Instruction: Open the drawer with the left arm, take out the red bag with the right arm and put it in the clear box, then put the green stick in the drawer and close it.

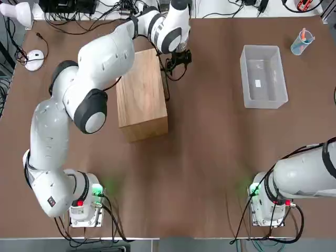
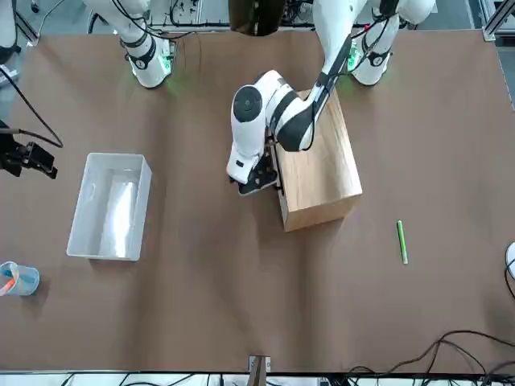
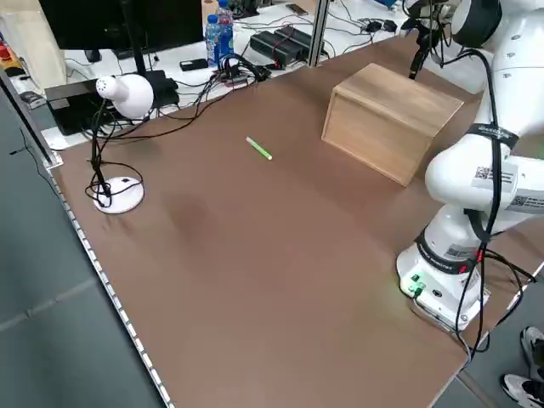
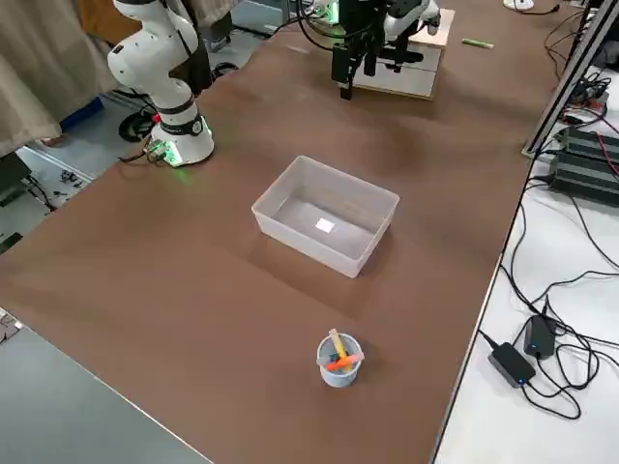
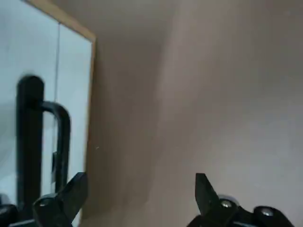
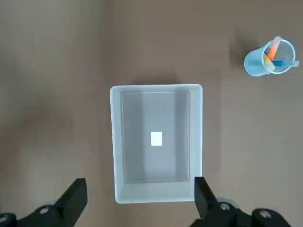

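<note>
Left gripper (image 2: 259, 178) open, low at the cabinet's (image 1: 140, 94) drawer face, one finger (image 5: 61, 201) just beside the dark handle (image 5: 32, 142), touching or not unclear. Drawer (image 5: 52, 94) shut. Right gripper (image 6: 139, 203) open, high above the clear box (image 6: 156, 142), which sits near the table's (image 1: 210, 157) far right corner beside a blue cup (image 1: 302, 42). Green stick (image 2: 401, 241) flat on the table left of the cabinet, well apart. Red bag unseen.
</note>
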You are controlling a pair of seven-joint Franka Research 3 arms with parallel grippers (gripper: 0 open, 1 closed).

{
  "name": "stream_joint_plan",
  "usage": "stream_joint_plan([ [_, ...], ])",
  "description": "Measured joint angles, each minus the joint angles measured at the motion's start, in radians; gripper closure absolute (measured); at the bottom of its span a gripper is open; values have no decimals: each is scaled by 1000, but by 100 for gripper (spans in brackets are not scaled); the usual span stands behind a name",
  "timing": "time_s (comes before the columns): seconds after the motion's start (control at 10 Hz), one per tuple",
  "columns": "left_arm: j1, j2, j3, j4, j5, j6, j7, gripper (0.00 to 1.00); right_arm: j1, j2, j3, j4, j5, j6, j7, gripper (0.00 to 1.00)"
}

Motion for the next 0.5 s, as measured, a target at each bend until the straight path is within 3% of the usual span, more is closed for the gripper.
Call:
stream_joint_plan([
  [0.2,0,0,3,10,16,-70,0,0,0,1,0,0,0,0,0,0],
  [0.5,-2,2,3,10,34,-89,0,0,1,1,0,-1,0,-1,0,0],
])
